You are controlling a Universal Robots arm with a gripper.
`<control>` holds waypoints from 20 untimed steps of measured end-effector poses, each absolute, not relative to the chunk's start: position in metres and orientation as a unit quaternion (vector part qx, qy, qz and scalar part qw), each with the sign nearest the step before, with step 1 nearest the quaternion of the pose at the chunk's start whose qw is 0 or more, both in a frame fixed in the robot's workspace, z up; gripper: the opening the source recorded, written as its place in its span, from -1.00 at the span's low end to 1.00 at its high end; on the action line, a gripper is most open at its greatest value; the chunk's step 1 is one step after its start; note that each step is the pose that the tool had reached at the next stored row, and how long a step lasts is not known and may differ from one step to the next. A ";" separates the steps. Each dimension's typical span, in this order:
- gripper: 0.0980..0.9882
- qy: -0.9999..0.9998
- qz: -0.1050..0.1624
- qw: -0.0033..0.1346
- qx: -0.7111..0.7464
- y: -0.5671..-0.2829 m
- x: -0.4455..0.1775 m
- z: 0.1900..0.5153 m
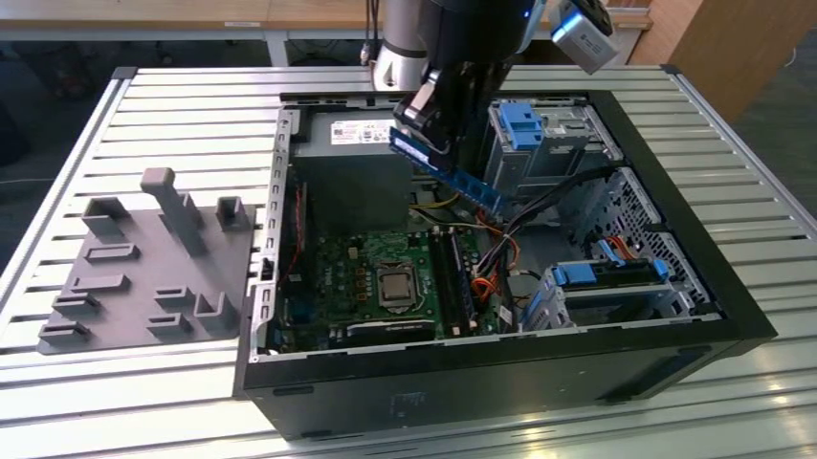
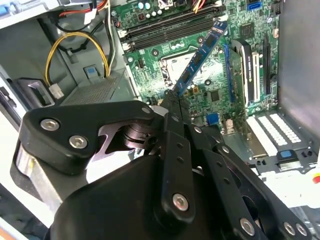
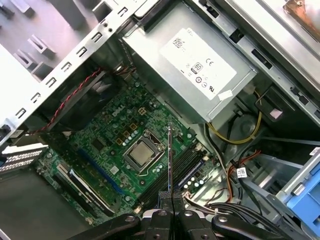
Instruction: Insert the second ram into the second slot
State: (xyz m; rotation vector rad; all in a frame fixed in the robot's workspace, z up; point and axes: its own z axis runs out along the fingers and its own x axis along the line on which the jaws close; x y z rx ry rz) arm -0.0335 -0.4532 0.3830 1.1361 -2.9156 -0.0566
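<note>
The claw (image 1: 428, 134) is pinched narrow around the middle of the second ram (image 1: 466, 182). The stick hangs tilted in the air above the motherboard (image 1: 383, 277) of the open case (image 1: 485, 392) lying on the table (image 1: 166, 105), apart from the memory slots (image 1: 454, 273). The carry to the slot seems to be in hand. Seating calls for the stick's edge parallel to the second slot. The claw's grip hides the pinched middle, and I cannot tell which slots are filled.

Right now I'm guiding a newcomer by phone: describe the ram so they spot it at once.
Look in the open black case on the slatted table. Above its motherboard the gripper grips the ram: a thin blue strip, tilted in mid-air, whereas the blue drive brackets are chunky and fixed.
</note>
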 end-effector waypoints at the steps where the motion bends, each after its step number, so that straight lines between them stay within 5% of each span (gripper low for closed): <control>1: -0.96 -0.933 -0.018 0.006 0.359 -0.453 -0.033 0.383; 20: -0.96 -0.970 -0.018 0.004 0.241 -0.453 -0.033 0.383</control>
